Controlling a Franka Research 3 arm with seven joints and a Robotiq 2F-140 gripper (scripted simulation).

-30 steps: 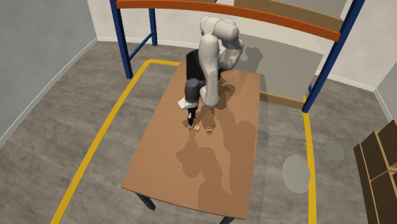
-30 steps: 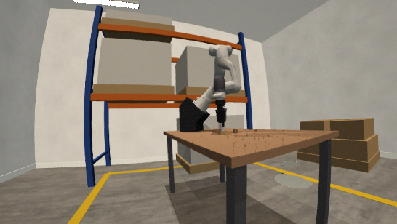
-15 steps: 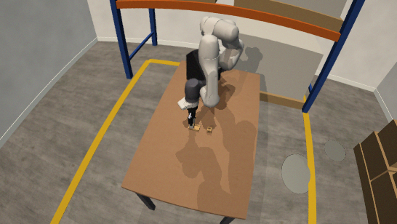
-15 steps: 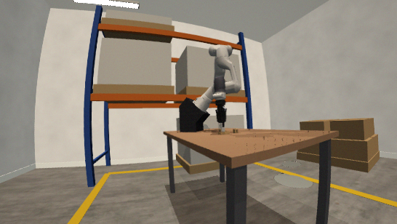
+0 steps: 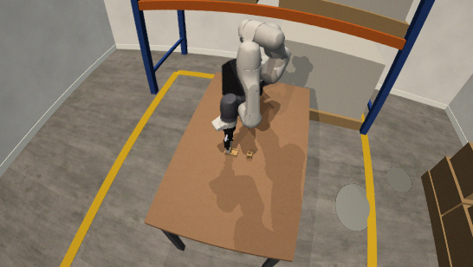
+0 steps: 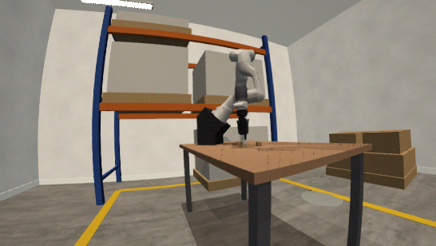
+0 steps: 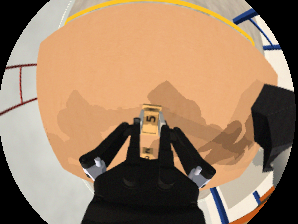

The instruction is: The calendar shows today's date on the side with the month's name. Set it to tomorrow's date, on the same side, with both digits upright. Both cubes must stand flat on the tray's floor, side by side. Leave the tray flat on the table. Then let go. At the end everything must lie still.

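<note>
The gripper [image 5: 228,151] [image 6: 243,142] [image 7: 151,115] points down with its fingers only slightly apart, one on either side of a wooden block marked 5 [image 7: 150,119]; whether they clamp it or merely flank it, I cannot tell. The 5 lies sideways in the wrist view. The small wooden calendar tray [image 5: 235,153] [image 6: 249,146] [image 7: 152,106] is at the fingertips, reaching out to their right. Farther right, apart from it, a loose cube [image 5: 249,154] [image 6: 259,144] sits on the table [image 5: 195,191] [image 6: 279,157] [image 7: 110,55]. The black arm base [image 6: 205,128] [image 7: 272,120] stands at the far end.
</note>
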